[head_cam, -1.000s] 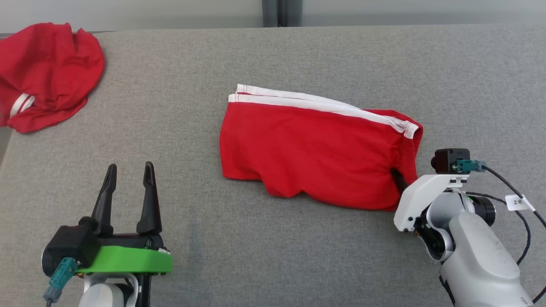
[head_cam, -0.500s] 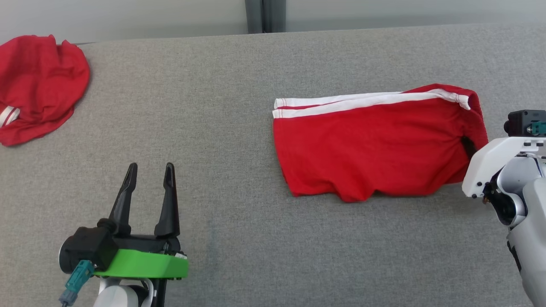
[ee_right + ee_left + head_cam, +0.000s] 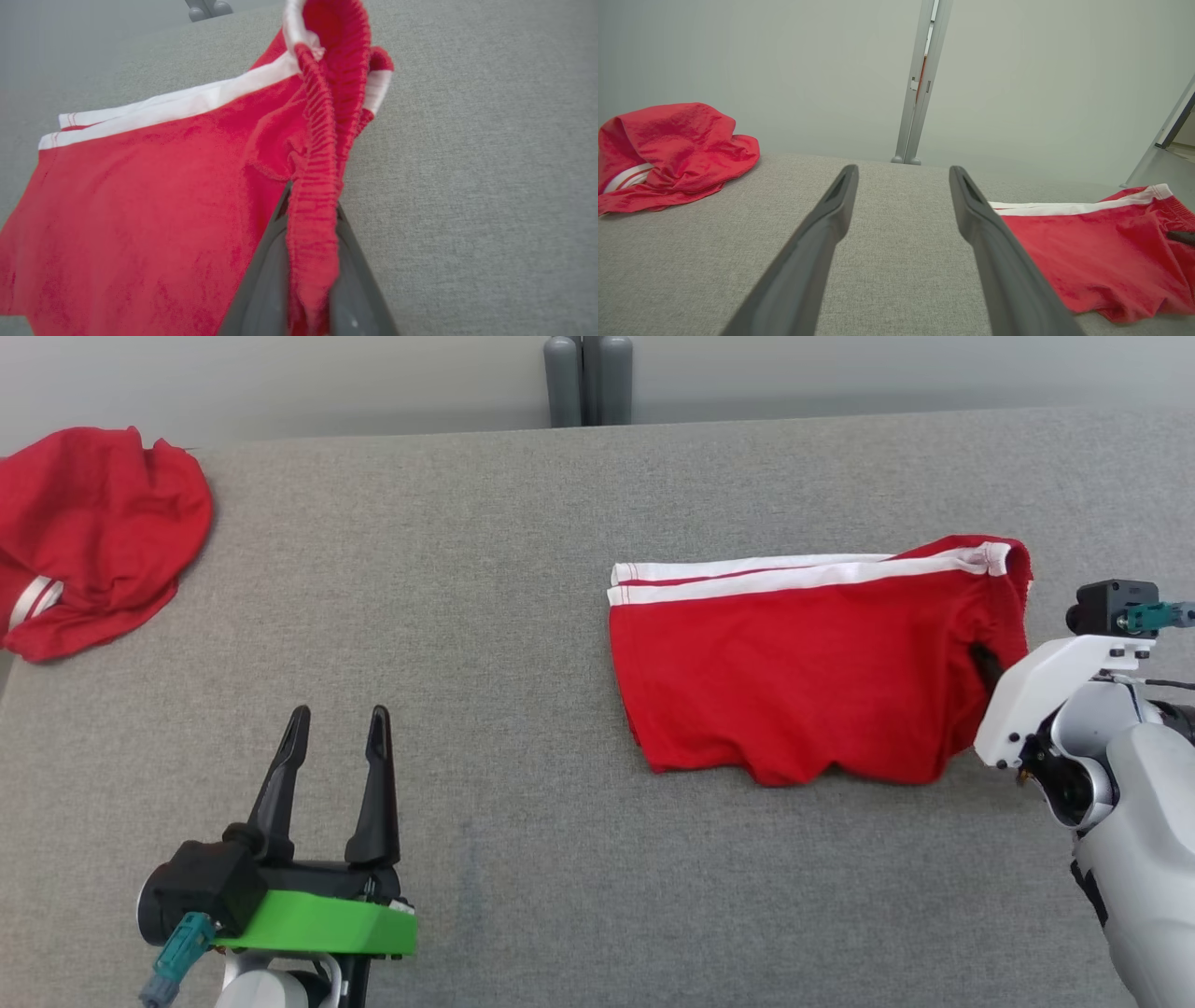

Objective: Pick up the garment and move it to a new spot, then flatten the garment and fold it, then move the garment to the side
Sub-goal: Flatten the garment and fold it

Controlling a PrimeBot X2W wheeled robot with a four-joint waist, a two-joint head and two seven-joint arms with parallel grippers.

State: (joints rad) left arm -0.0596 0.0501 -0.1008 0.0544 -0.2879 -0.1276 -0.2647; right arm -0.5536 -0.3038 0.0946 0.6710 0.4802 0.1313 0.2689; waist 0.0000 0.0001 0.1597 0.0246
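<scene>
In the head view, the folded red garment (image 3: 803, 672) lay on the grey cushion (image 3: 467, 616), right of the grey post (image 3: 588, 381) and nearer the robot. The right gripper (image 3: 980, 663) pinched its waistband (image 3: 1013, 607), the end farthest from the post. The left gripper (image 3: 339, 714), spread and empty, stood left of the post.

In the left wrist view, a crumpled red cloth (image 3: 672, 149) sat far left of the post.

In the right wrist view, the fingers (image 3: 266, 289) squeezed the waistband between them. The grey stubs at the top edge were probably the post's foot.
</scene>
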